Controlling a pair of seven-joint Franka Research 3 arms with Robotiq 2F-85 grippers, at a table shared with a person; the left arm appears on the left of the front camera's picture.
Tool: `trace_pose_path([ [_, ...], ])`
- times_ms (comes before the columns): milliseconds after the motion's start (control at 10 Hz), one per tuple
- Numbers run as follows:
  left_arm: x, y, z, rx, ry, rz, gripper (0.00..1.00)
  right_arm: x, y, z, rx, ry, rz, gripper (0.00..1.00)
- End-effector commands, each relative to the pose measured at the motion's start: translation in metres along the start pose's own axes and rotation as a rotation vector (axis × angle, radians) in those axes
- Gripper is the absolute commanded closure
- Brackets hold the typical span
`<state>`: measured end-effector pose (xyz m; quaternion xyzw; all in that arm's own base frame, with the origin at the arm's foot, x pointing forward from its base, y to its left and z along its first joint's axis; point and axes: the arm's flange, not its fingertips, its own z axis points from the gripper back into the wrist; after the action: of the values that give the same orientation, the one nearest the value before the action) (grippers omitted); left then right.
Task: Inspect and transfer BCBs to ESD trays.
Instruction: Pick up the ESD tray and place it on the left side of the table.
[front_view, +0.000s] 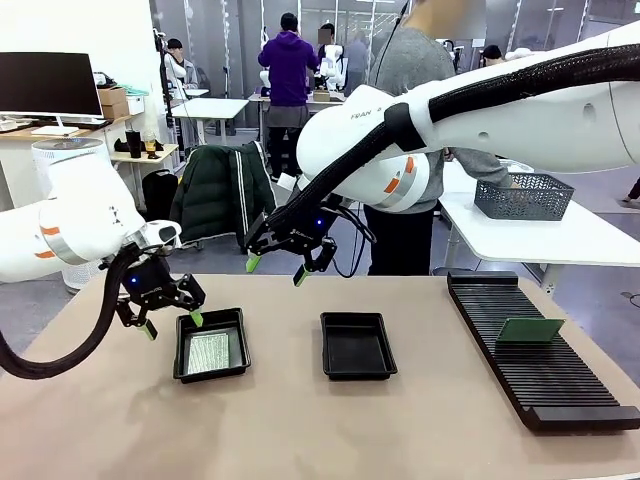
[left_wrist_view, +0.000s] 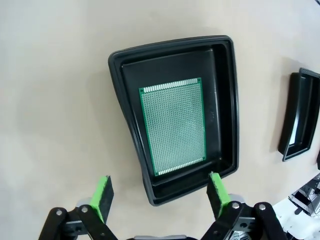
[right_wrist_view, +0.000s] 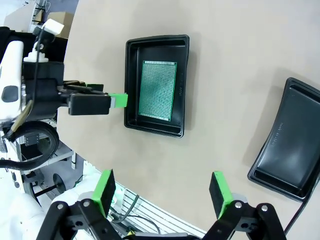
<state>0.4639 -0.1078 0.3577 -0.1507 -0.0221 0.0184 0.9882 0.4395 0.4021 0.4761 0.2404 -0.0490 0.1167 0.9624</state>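
Observation:
One BCB (front_view: 208, 352) lies flat in the left ESD tray (front_view: 240, 345). My left gripper (front_view: 173, 324) hangs open just above that tray's left rim, holding nothing. Its wrist view looks down on the same BCB (left_wrist_view: 172, 125) in the tray (left_wrist_view: 175, 44), with the open left gripper (left_wrist_view: 160, 194) over the tray's near edge. The second ESD tray (front_view: 357, 345) sits empty at the table's middle. My right gripper (front_view: 276, 269) is open and empty, high above the table between the trays. Its wrist view has the right gripper (right_wrist_view: 162, 191) above bare table, the loaded tray (right_wrist_view: 131, 85) and the empty tray (right_wrist_view: 290, 140). Another BCB (front_view: 530, 330) stands in the rack.
A long black slotted rack (front_view: 540, 370) runs along the table's right side. A grey mesh basket (front_view: 523, 197) sits on a white table behind it. A person (front_view: 420, 150) stands at the far side, behind my right arm. Bare tabletop lies in front of the trays.

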Motion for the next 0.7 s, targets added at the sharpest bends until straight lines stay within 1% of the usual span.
trace_pose_path([
  [0,0.011,-0.007,-0.008,0.043,0.021,0.038,0.0,-0.001,0.0,0.0,-0.003,0.0,-0.006,0.0],
  [300,0.013,-0.005,-0.024,0.105,0.033,0.099,0.0,-0.001,0.0,0.0,-0.003,0.0,-0.006,0.0],
  [500,0.013,-0.006,-0.036,0.11,0.043,0.12,0.0,-0.001,0.0,0.0,-0.003,0.0,-0.006,0.0],
  [600,0.013,-0.006,-0.039,0.1,0.025,0.136,0.02,-0.001,0.0,0.0,-0.003,0.0,-0.006,0.0],
])
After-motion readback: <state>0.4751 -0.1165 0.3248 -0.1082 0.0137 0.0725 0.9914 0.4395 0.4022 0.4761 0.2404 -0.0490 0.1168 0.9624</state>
